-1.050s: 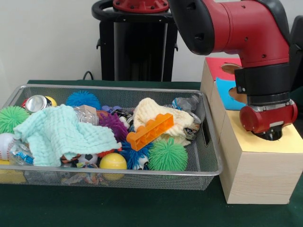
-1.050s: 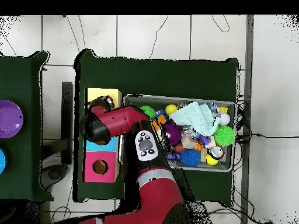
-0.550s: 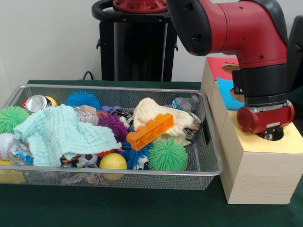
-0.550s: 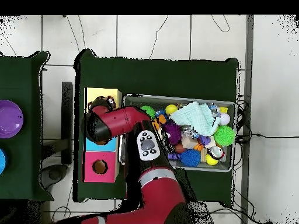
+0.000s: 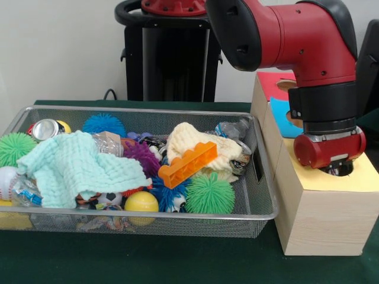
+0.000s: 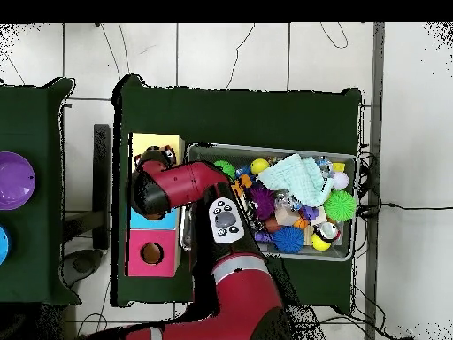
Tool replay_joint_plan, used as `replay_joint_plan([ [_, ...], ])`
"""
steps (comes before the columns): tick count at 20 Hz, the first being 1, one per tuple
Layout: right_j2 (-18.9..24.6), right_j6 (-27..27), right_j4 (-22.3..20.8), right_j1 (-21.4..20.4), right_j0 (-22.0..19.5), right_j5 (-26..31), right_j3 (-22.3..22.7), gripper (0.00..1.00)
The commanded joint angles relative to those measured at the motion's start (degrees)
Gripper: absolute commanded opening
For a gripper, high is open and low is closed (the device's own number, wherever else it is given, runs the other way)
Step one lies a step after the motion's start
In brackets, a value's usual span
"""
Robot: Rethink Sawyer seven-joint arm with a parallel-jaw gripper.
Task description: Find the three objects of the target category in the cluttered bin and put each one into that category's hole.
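My gripper (image 5: 337, 171) hangs at the hole in the yellow top (image 5: 349, 180) of the wooden box, its tip sunk into the dark opening under the red wrist (image 5: 329, 147). Nothing held shows. The wire bin (image 5: 260, 204) to the left is full of clutter: an orange toy brick (image 5: 187, 164) on a cream cloth (image 5: 185, 141), green spiky balls (image 5: 209, 193), a purple spiky ball (image 5: 142, 155), a blue one (image 5: 103, 123), a mint cloth (image 5: 74, 167), a can (image 5: 45, 129). In the overhead view the wrist (image 6: 149, 189) covers the box's yellow end (image 6: 157, 143).
The box also has a blue section (image 5: 284, 118) and a red section with a round hole (image 5: 288, 85) farther back. A yellow ball (image 5: 141, 203) and a baseball (image 5: 6, 181) lie near the bin's front. Purple and blue dishes (image 6: 15, 181) stand on a side table in the overhead view.
The wrist has edged a little left over the yellow hole. The bin's contents have not moved.
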Motion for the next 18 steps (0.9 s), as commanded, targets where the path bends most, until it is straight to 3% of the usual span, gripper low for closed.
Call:
replay_joint_plan([
  [1, 0.1, 2.2, -1.9, 1.5, -1.5, 7.1, 2.4, 1.00],
  [11, 4.5, -1.3, -1.6, -6.4, -6.0, 13.1, 10.9, 1.00],
  [18, 3.6, -0.4, -2.2, -6.8, -5.8, 14.1, 11.4, 1.00],
])
